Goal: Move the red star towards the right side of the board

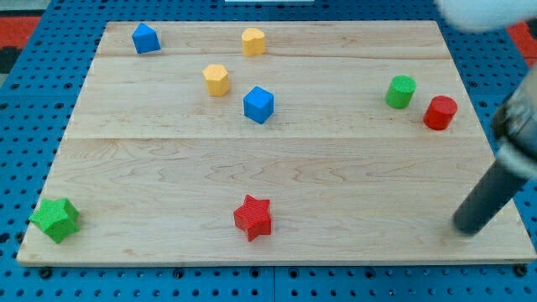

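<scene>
Blue pegboard (pixel 25 101) surrounds your wooden board (pixel 336 168), which lies flat and carries every block; you have no bins, trays or other containers here.

Your rod (pixel 491 197) enters from the view's right, dark and slanted, and my tip (pixel 464 230) rests on the board near its bottom right corner. It carries no jaws, so there is nothing to read as wide, narrow or holding; it touches no block.

Your red star (pixel 253 217) sits near the bottom edge, about midway along it, well apart from my tip, with bare wood between the two.

Other items, noted by position:
- green star (pixel 55 220) at the bottom left corner, close to the edge;
- blue triangular block (pixel 146 38) at the top left;
- two yellow blocks, a heart near the top edge (pixel 253 41), a hexagon below and left of it (pixel 216 80);
- blue cube (pixel 258 105) just beside the lower yellow one;
- green cylinder (pixel 401 91) and red cylinder (pixel 440 112) near each other, close to the right edge.
</scene>
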Motion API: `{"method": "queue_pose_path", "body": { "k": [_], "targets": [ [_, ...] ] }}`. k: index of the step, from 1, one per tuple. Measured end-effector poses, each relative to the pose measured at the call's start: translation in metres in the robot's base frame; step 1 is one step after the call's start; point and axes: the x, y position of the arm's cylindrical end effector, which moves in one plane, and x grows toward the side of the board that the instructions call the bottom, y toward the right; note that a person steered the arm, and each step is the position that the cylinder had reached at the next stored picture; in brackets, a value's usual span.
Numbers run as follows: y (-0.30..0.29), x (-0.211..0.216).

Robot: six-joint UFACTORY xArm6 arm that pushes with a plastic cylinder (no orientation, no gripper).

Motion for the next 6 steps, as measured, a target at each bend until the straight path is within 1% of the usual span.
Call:
{"method": "queue_pose_path", "body": {
  "k": [1,2,3,4,5,6],
  "targets": [
    [-0.083,0.011],
    [-0.163,-0.003],
    [-0.197,-0.04],
    [-0.193,-0.027],
    [-0.276,-0.022],
    [-0.222,-0.077]
  ]
}}
